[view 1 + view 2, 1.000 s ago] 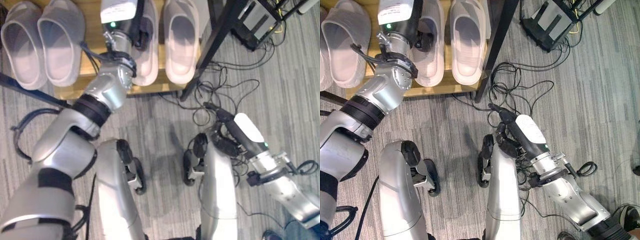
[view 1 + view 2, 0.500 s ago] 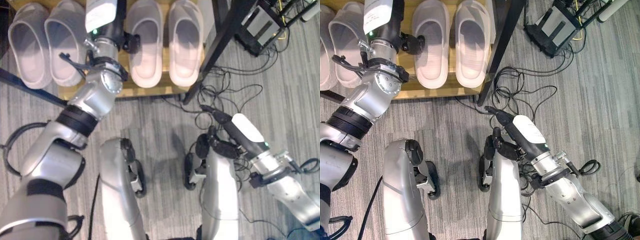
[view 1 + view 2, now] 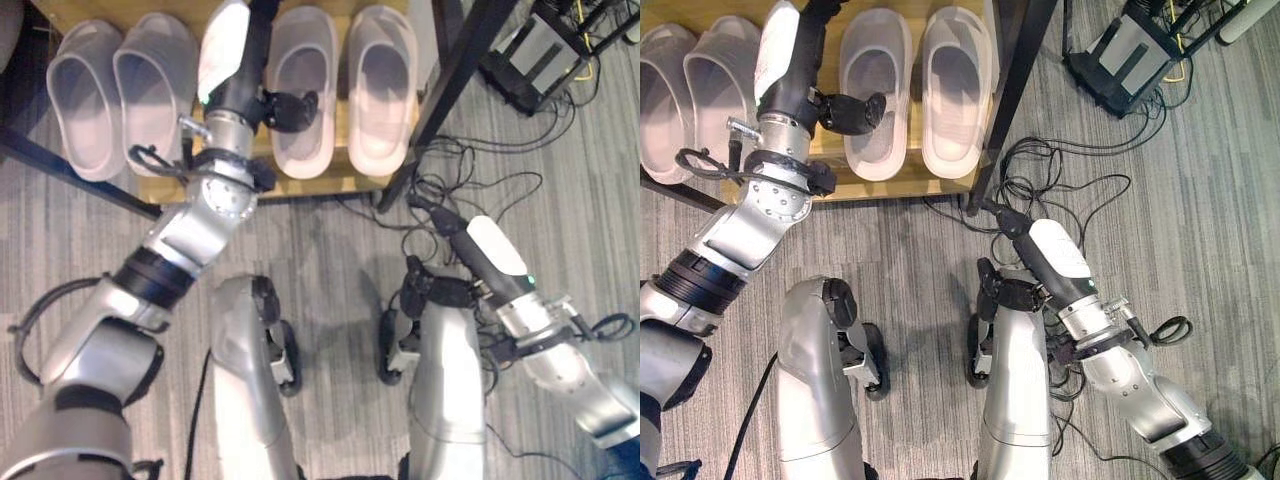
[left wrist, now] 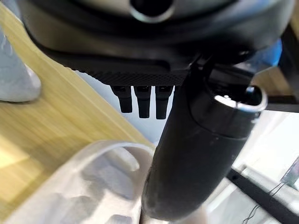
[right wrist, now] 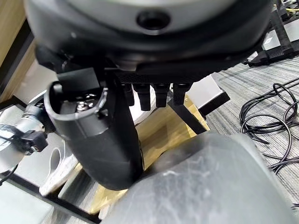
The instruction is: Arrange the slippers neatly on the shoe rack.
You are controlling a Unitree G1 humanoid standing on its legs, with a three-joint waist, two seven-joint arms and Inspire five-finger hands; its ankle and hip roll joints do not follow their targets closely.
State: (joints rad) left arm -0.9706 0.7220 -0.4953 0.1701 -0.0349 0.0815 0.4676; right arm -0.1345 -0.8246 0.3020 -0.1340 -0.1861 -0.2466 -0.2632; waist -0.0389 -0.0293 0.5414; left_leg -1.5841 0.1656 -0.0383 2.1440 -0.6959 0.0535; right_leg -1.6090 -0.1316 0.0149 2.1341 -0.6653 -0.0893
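Observation:
Four pale translucent slippers stand toes-away in a row on the wooden shelf: a left pair and a right pair. My left hand lies over the shelf in the gap between the pairs, fingers straight and pointing away. Its thumb sticks sideways over the third slipper's heel end; in the left wrist view the thumb rests against that slipper's rim. My right hand hangs open low at the right over the floor, holding nothing.
A black rack post slants down just right of the fourth slipper. Loose black cables lie on the grey carpet beyond it, and a black device sits at the far right. The shelf's front edge is close to me.
The camera view has shifted. My left hand has come off the third slipper into the gap between the pairs, leaving that slipper uncovered with only the thumb at it. The right hand stays put.

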